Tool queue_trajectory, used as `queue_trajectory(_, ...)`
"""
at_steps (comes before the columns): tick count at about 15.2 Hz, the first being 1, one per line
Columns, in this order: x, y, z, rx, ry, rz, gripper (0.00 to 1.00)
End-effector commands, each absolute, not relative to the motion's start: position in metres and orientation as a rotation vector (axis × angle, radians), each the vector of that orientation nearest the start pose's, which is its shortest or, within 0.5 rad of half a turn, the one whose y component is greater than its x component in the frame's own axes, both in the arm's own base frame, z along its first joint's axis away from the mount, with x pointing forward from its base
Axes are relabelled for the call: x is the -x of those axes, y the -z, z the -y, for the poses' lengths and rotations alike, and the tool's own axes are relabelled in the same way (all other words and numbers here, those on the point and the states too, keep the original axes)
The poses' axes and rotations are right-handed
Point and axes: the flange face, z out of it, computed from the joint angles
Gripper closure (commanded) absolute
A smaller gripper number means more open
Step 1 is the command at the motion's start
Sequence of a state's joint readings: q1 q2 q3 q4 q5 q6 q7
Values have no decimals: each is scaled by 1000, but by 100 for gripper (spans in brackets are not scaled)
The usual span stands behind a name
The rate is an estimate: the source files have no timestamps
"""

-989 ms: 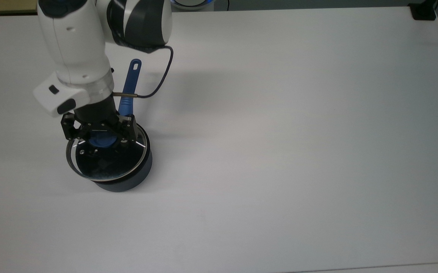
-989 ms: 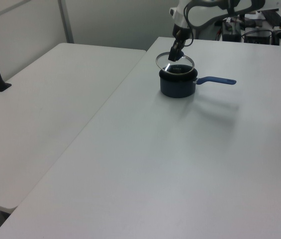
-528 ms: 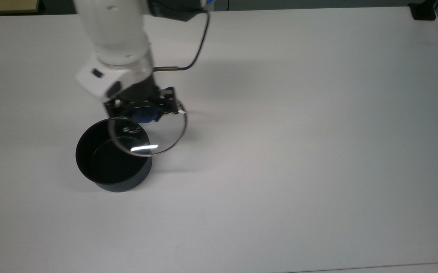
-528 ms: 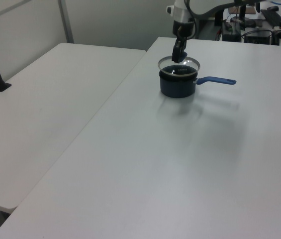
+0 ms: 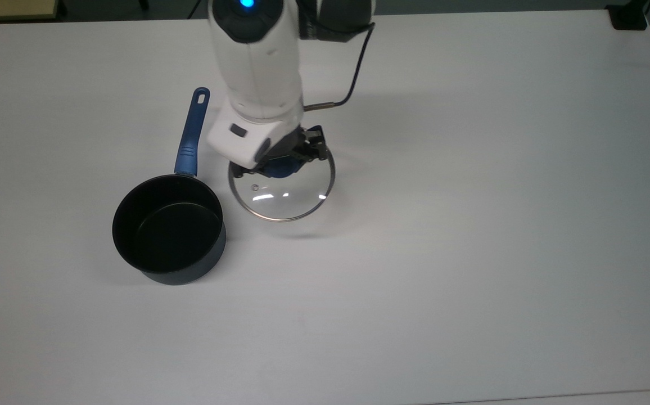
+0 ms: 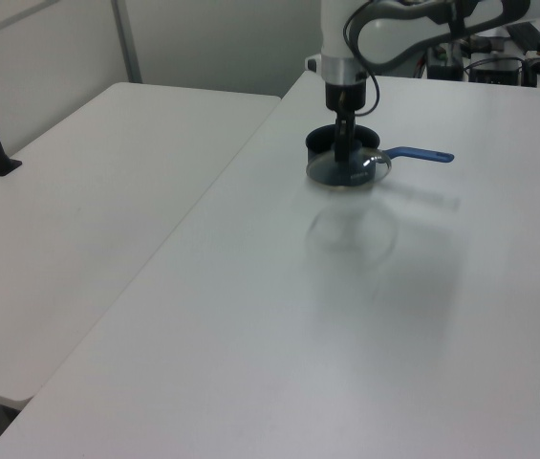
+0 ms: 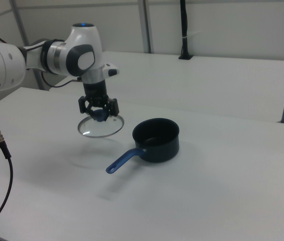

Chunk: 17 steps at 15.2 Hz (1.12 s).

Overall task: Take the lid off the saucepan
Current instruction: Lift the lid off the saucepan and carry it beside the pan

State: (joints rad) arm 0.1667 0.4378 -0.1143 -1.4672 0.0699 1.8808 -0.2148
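The saucepan [image 5: 168, 236] stands uncovered on the white table, its black inside showing and its long blue handle [image 5: 192, 134] pointing to the top view's upper edge. It also appears in the right view as the saucepan [image 7: 157, 140] and in the left view as the saucepan [image 6: 325, 143], partly behind the lid. The glass lid [image 5: 288, 194] hangs in the air to the top view's right of the pot, clear of its rim. My gripper [image 5: 281, 164] is shut on the lid's blue knob [image 7: 99, 116]. In the right view the lid [image 7: 100, 126] floats above its shadow on the table.
The white table [image 5: 471, 225] spreads wide to the top view's right. A second table [image 6: 88, 191] stands beside it in the left view. A black cable [image 5: 353, 73] loops off my wrist. A black post base [image 5: 628, 17] sits at the top view's far right corner.
My gripper has carried the lid from over the saucepan toward the top view's right, and it now hangs fully beside the pot. The handle has come into sight again in the top view.
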Motion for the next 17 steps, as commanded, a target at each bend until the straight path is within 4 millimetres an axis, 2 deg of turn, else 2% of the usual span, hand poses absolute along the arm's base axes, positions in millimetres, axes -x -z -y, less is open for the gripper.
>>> queue_trajectory(1, -663, -417, -65, 3075, -84, 432, 64)
queue_trajectory(5, -657, -396, -64, 3078, -83, 433, 64)
queue_trajectory(8, -653, -381, -74, 3081, -84, 459, 64)
queue_trajectory(13, -654, -370, -79, 3084, -97, 460, 64)
queue_trajectory(14, -656, -363, -82, 3088, -95, 451, 64)
queue_trajectory(15, -658, -351, -97, 3096, -89, 462, 64)
queue_trajectory(17, -659, -342, -98, 3119, -86, 484, 64)
